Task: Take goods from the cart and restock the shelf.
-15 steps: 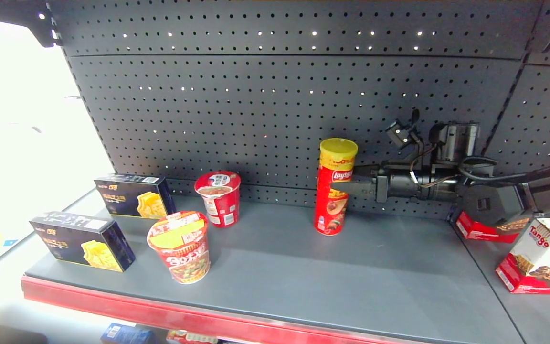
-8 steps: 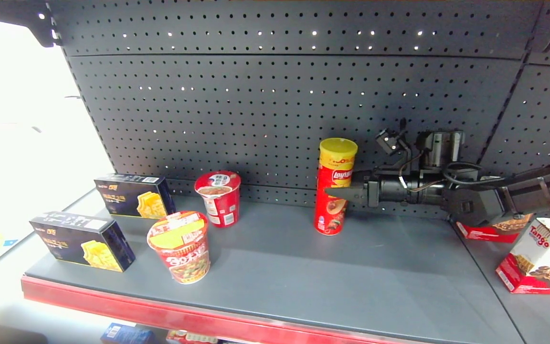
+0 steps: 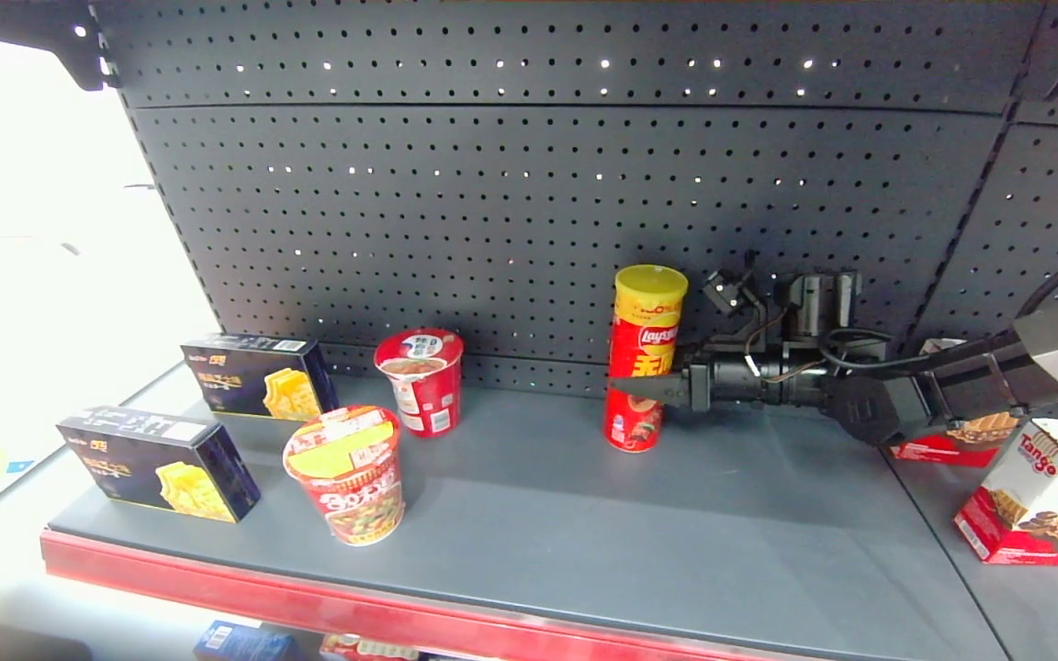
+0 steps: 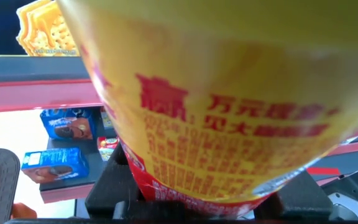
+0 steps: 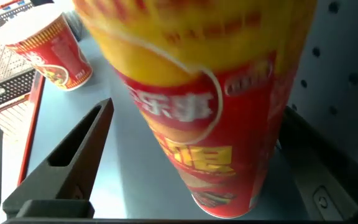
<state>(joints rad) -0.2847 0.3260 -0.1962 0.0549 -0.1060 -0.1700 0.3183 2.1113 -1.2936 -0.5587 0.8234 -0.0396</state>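
**A:** Head camera first: where is the chips can (image 3: 646,353)?

**B:** Upright on the grey shelf (image 3: 584,532), close to the pegboard back (image 3: 511,202), to the right of two noodle cups (image 3: 350,473). The right gripper (image 3: 641,384) is at the can's lower half, with one finger in front of it and the other behind.

**A:** Gripping it?

**B:** The right wrist camera says no. The right gripper (image 5: 197,134) is spread, its fingers (image 5: 73,162) on either side of the chips can (image 5: 210,124). Bare shelf shows in the gap between one finger and the can, so it is released.

**A:** And the left wrist camera?

**B:** A second can (image 4: 229,106), yellow and red, is very close up. The left gripper (image 4: 204,196) clasps its lower end. Blue boxes (image 4: 55,165) sit on lower shelving behind.
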